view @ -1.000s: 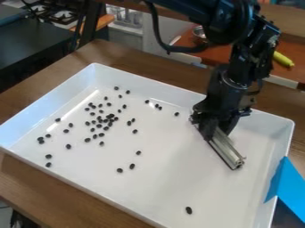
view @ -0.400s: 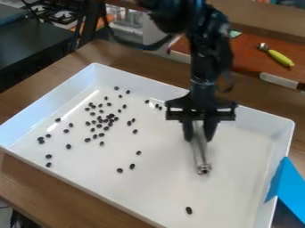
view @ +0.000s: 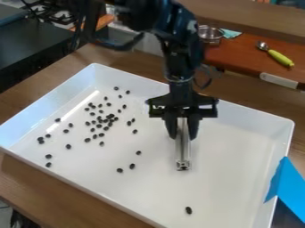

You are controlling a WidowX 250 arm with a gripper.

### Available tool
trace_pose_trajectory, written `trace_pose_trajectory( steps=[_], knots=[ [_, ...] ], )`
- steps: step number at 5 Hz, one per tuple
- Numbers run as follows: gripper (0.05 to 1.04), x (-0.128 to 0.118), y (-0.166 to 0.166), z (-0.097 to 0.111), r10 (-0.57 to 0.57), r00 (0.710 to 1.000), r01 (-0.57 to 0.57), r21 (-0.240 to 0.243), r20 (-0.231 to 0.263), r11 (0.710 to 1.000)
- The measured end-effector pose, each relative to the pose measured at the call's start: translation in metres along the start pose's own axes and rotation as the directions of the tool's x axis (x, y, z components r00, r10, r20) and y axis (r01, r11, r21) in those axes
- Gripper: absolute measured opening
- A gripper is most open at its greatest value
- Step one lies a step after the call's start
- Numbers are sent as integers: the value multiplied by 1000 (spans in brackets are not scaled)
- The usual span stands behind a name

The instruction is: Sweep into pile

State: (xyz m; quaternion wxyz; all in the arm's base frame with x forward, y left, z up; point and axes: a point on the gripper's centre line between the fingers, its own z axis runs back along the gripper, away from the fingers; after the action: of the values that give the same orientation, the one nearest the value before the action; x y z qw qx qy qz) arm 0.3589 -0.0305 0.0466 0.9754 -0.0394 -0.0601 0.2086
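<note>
The tray (view: 238, 173) is unmoved. The end effector (view: 183, 132), closed on the bar (view: 183, 153), has shifted from the tray's right edge towards mid-tray. The beans (view: 109, 116) lie scattered, mostly towards the left edge, unshifted; judged a sweep approach, pile outstanding.

Small black oval beans (view: 110, 116): loose and scattered, mainly left of centre in the frame.
Densest cluster: upper left of centre; some beans touching.
Outlying beans: separate, towards the left edge and just below centre.
Lone bean (view: 189, 210): near the bottom of the frame, right of centre, well apart from the others.
Slim silver-grey metal bar (view: 184, 151): right of centre, gripped towards its upper end; length running down the frame, end profile facing the lower edge.
</note>
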Motion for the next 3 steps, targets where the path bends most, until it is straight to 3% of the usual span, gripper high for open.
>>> trace_pose_trajectory(
  steps=[3],
  knots=[
    [377, -10, 105, 10, -47, 999, 46, -8, -11, 999]
  ],
)
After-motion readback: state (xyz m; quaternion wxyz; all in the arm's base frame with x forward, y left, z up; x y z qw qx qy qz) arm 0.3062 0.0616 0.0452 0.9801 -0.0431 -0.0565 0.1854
